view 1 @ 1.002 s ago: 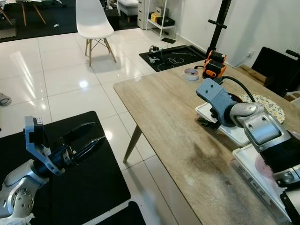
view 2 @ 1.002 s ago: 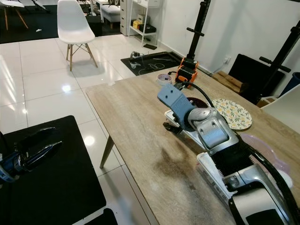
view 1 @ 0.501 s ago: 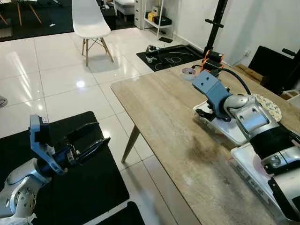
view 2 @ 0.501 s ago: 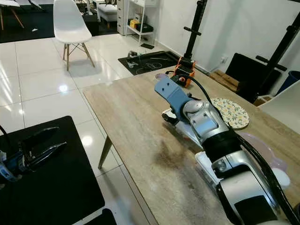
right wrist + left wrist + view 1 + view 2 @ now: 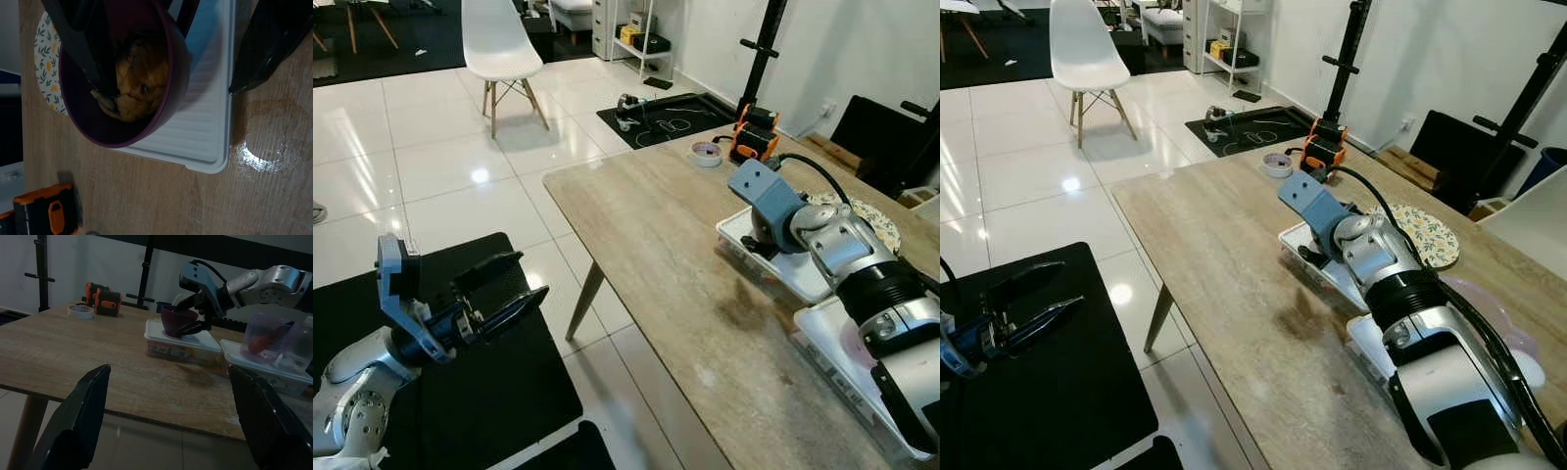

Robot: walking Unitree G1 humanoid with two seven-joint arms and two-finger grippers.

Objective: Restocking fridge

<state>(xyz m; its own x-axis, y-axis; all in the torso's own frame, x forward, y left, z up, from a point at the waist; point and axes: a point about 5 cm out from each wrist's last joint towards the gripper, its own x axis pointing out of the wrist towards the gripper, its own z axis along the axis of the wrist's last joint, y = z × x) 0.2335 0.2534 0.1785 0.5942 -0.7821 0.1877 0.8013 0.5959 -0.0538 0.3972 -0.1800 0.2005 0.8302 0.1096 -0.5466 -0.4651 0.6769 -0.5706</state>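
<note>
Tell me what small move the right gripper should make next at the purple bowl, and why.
Probably close on the rim and lift. The right gripper has one finger inside the purple bowl and one outside, open; the bowl, holding food, sits on the white lidded container.

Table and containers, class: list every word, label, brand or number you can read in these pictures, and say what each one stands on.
No text can be read.
White lidded container: coloured print on its side, too blurred to read.
Orange and black device: no legible marking.
Tape roll: no legible marking.
</note>
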